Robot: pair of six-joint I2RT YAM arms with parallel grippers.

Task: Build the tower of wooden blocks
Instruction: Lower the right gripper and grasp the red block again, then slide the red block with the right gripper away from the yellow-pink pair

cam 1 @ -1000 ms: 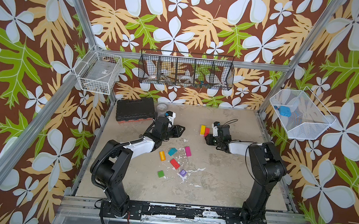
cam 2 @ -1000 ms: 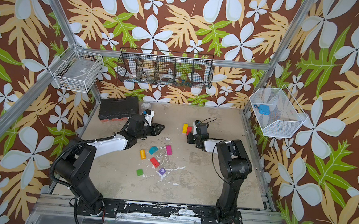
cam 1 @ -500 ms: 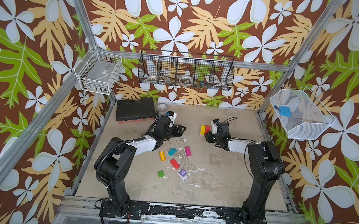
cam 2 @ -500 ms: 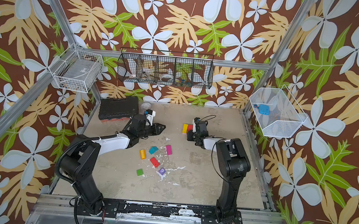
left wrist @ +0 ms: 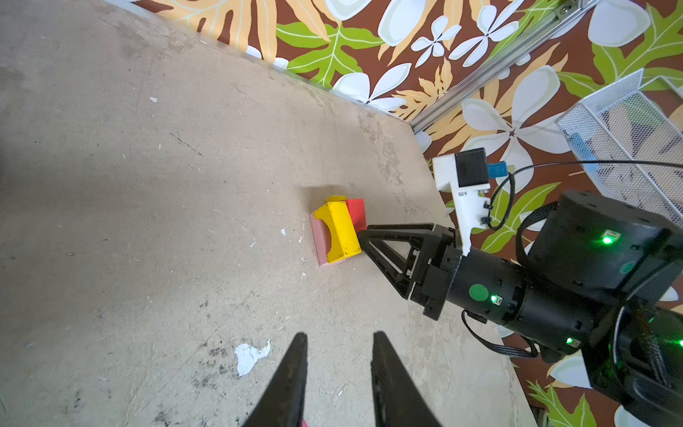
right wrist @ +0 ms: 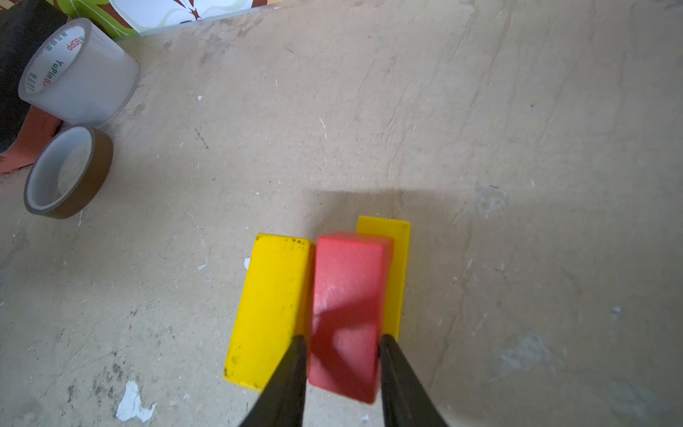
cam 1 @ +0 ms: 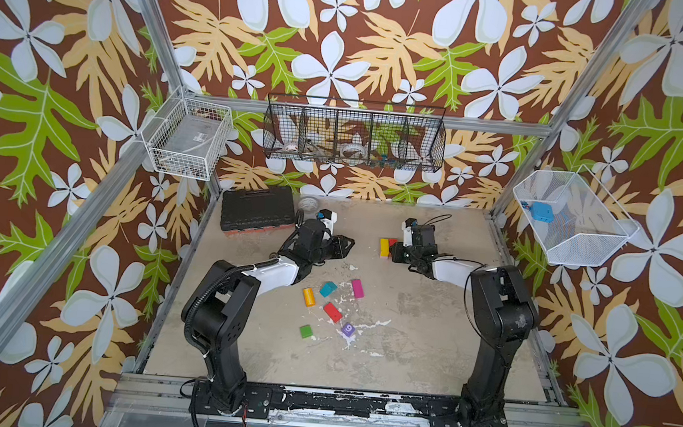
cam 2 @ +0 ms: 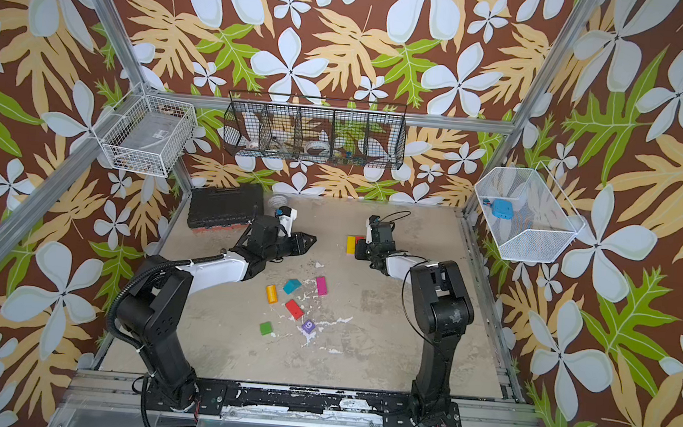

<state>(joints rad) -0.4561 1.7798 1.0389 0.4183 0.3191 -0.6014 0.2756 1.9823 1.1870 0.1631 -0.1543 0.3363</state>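
Six loose blocks (cam 1: 332,312) unmoved; R gripper (right wrist: 342,338) prob. still holds red block (right wrist: 347,281).

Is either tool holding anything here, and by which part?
The right tool grips the red block across its long sides, at the end nearest the wrist. The left tool stands parted with nothing seen between its tips.

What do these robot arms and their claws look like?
Both the left arm and right arm are chunky black, each with a white forearm shell. Black cables loop alongside; green lights glow near the right wrist. Fingers are slim, pointed, black.
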